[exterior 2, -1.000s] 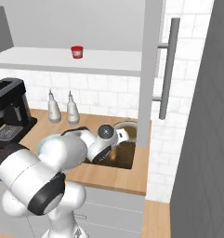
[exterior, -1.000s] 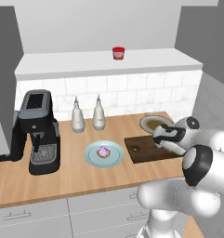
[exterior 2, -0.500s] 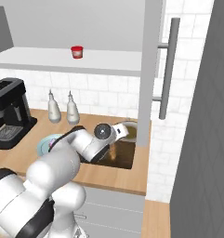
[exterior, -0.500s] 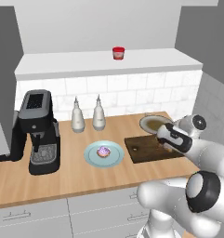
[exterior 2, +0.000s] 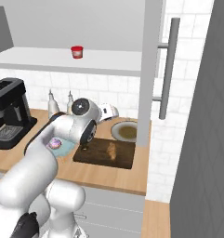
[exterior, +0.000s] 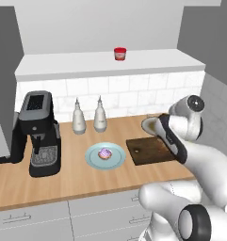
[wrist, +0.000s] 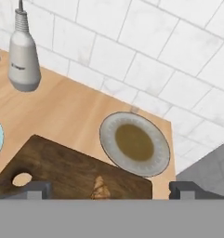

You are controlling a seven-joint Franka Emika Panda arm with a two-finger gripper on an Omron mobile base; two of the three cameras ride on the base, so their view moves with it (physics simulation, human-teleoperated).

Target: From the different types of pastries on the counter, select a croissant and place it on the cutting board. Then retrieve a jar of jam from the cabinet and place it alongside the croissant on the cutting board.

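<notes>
The croissant [exterior 2: 112, 149] lies on the cutting board [exterior 2: 97, 155], toward its right half, and its tip [wrist: 100, 186] shows between the two finger tips in the hand view. The tool [wrist: 106, 189] hangs above the board with its tips spread wide and nothing between them. Just beyond the board's far right corner, a round pale plate [wrist: 135, 142] with a brown centre rests on the counter [exterior: 63, 176], its near rim meeting the board's far edge. To the left of the board, a light-blue plate [exterior: 93, 160] carries the round pink-purple frosted pastry [exterior: 104, 153] at its middle. Two white bottles [exterior: 100, 116] stand upright by the tiled wall, left of the board. The jar of jam [exterior: 119, 53] sits upright on the cabinet [exterior: 68, 66] shelf ledge above, well apart from the board. A black coffee machine [exterior: 38, 133] stands at the counter's left end.
</notes>
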